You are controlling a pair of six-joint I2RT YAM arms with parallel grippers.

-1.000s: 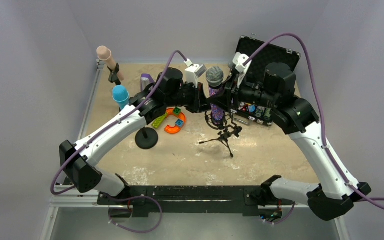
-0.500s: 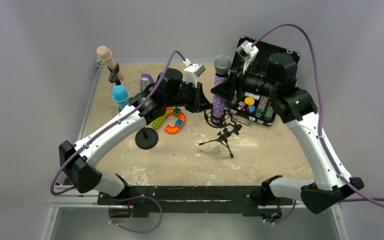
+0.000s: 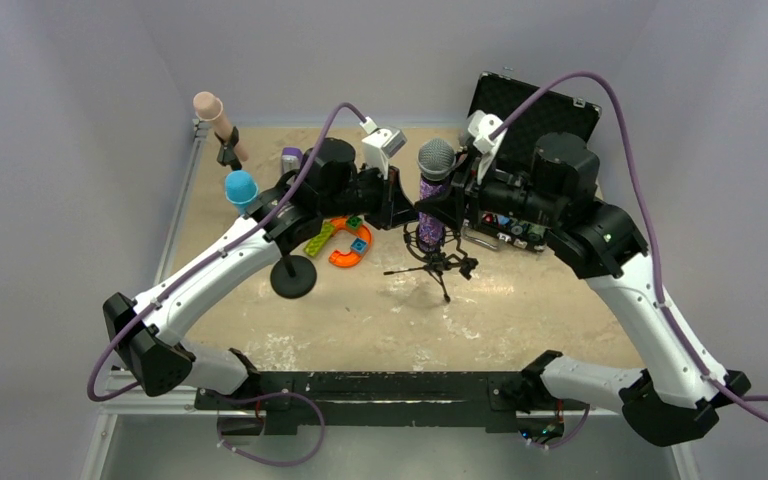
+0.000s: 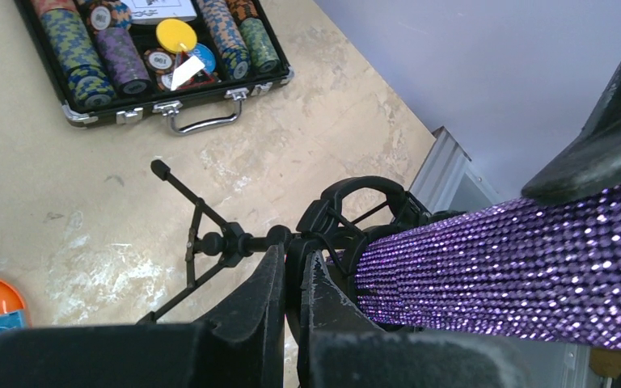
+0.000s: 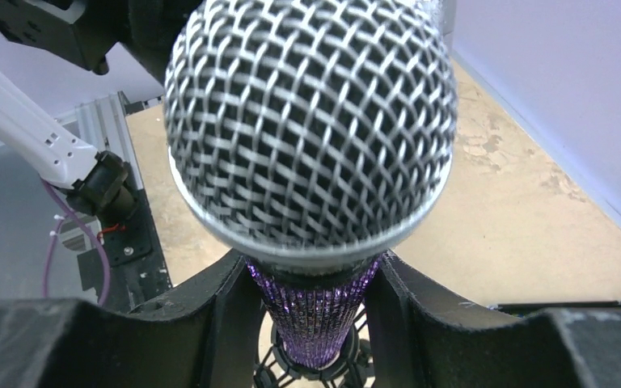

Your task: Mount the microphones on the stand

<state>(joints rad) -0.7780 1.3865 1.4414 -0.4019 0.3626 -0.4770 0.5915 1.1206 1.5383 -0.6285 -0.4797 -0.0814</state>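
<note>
Far left, the pink microphone (image 3: 215, 115) and the blue microphone (image 3: 241, 188) stick up. In the middle, the left gripper (image 4: 293, 263) is squeezed tight on the little tripod stand (image 4: 210, 242), on the rim of its clip. The right gripper (image 5: 315, 283) pinches the sparkly purple microphone (image 5: 311, 121) below its silver head. The microphone's bottom end is at that clip.

1. I count three microphones: pink microphone (image 3: 210, 105), blue microphone (image 3: 241, 187), purple microphone (image 3: 436, 160).
2. I count two stands: tripod stand (image 3: 438, 270), round-base stand (image 3: 293, 276).
3. I count one chip case (image 3: 550, 115) and one orange toy (image 3: 345, 258).
</note>
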